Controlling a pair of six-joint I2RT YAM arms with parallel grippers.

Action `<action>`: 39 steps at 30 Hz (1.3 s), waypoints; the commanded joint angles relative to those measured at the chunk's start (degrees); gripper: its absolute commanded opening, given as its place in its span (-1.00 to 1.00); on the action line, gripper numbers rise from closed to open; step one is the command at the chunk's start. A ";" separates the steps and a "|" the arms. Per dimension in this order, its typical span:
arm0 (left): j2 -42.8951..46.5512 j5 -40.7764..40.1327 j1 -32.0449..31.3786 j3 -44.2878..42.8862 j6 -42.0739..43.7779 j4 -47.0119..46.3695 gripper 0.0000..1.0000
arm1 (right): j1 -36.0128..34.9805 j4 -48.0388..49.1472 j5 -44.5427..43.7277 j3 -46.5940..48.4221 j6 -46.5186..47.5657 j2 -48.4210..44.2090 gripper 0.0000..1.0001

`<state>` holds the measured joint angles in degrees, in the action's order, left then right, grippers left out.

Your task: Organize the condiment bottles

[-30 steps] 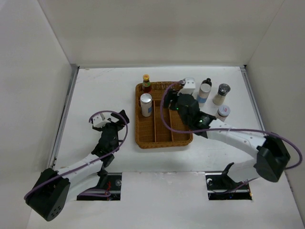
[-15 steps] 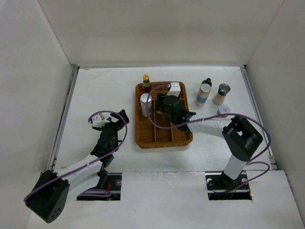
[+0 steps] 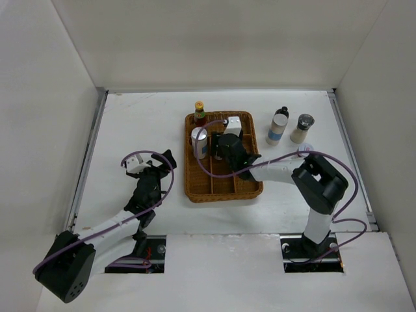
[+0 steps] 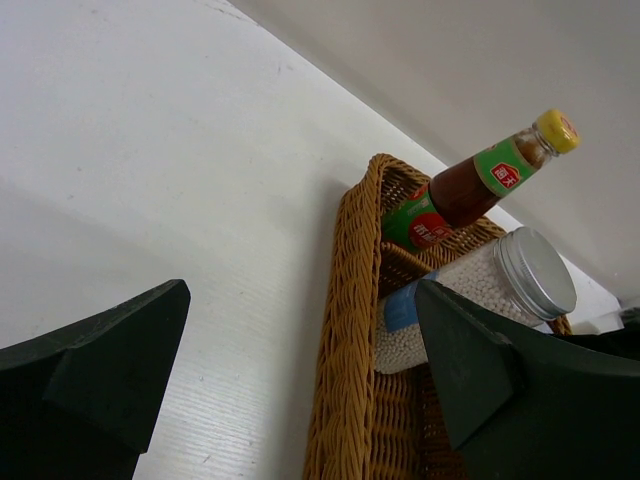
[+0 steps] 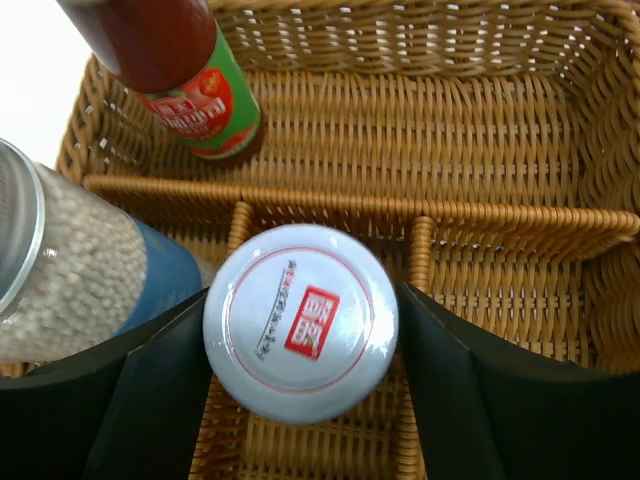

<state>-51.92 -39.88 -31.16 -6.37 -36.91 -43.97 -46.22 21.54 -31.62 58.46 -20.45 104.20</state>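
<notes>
Left claw (image 4: 300, 300) is held well above the bare counter (image 3: 140, 120), left of the wicker tray (image 3: 221, 197). Its jaws are wide apart with nothing in them. Right arm (image 3: 279, 170) reaches from its base across the tray's right wall. One red-labelled jar (image 3: 304, 150) stands on the counter right of the tray, just beside that arm's elbow and partly hidden. Right claw (image 5: 302, 300) is over the tray, clamped on a white-lidded jar (image 5: 300, 322) with a red logo on the lid; both fingers (image 5: 150, 390) press its sides. That jar is at the far end of the middle long compartment, tight against the left divider. Can't tell from either view if its base touches the wicker floor. The left long compartment holds a white pellet cylinder (image 5: 70, 270) with a silver lid and blue label, just beside the clamped jar. Further out, right of the tray and well apart from it, are a black-capped bottle (image 3: 278, 127) and a beige shaker (image 3: 302, 129), both upright, near each other, not touching. Farthest is the red sauce bottle (image 3: 199, 114) with a yellow cap, upright at the left end of the tray's cross compartment.
</notes>
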 commanded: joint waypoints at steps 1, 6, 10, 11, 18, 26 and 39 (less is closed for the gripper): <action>0.59 0.68 0.18 0.22 -0.62 -2.70 1.00 | -0.76 6.32 -2.48 3.33 -0.29 -0.93 0.53; -0.19 2.35 -0.17 -0.22 -0.62 -2.70 1.00 | -0.76 1.41 -3.62 3.16 -1.35 -7.07 0.72; -0.55 2.70 -0.44 -0.31 -0.71 -2.70 1.00 | -0.24 -2.63 -5.90 -0.70 -2.05 -15.94 0.68; -0.46 2.70 -0.61 -0.31 -0.80 -2.70 1.00 | 0.38 -3.51 -7.31 -2.71 -2.40 -18.66 0.67; -1.43 3.49 -1.49 -0.31 -2.29 -2.79 1.00 | 11.87 -12.55 -18.91 -21.43 -10.39 -41.07 0.78; -4.15 3.40 -5.36 -1.19 -2.56 -4.02 1.00 | 33.58 -24.27 -10.50 -21.99 -13.57 -45.86 1.00; -3.27 3.58 -5.71 -0.48 -2.73 -4.55 1.00 | 42.04 -21.64 2.79 -18.29 -9.96 -30.21 0.99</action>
<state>-55.57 -36.80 -36.56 -6.37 -39.07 -45.25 -5.89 -2.52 -31.00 38.87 -31.09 72.88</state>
